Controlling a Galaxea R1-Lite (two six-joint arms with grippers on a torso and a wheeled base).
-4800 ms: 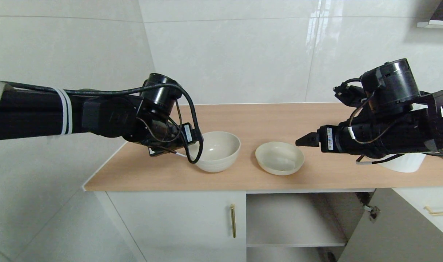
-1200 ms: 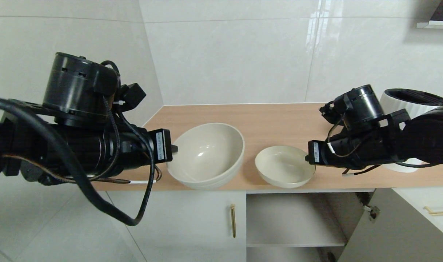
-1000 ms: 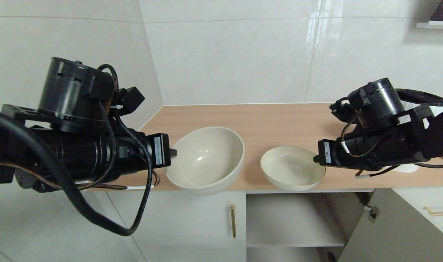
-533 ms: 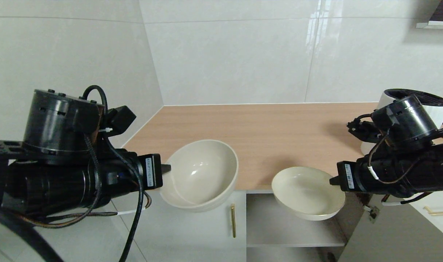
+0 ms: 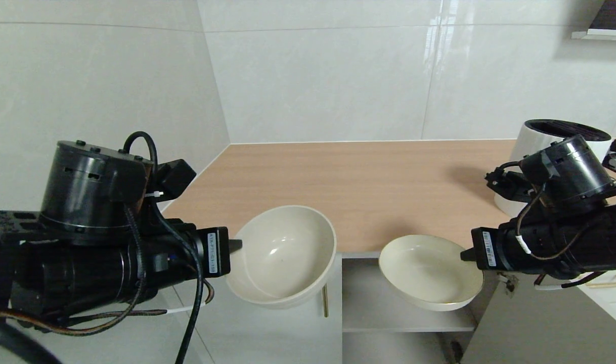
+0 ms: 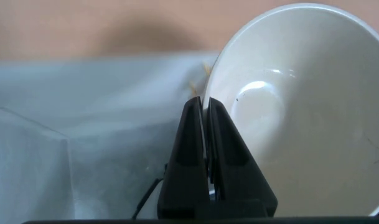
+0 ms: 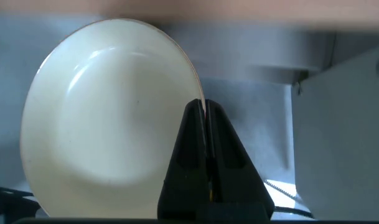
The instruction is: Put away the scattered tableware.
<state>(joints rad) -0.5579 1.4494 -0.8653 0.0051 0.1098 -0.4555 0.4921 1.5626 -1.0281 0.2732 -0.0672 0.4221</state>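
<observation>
The left gripper (image 5: pixel 235 245) is clamped on the rim of the deep bowl (image 5: pixel 282 255), and the right gripper (image 5: pixel 464 254) on that of the shallow bowl (image 5: pixel 429 273). Both bowls hang just off the countertop (image 5: pixel 363 187) edge. Neither sits yet on the open shelf (image 5: pixel 389 318) below the countertop, so both are left to stow.

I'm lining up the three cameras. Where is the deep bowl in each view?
Head view: deep bowl, left of centre, its rim pinched by the left gripper.
Left wrist view: deep bowl, just beyond the gripper's tips.
Right wrist view: the dish there is the shallow bowl, a different one.
Shared landmark: the wooden counter.
</observation>
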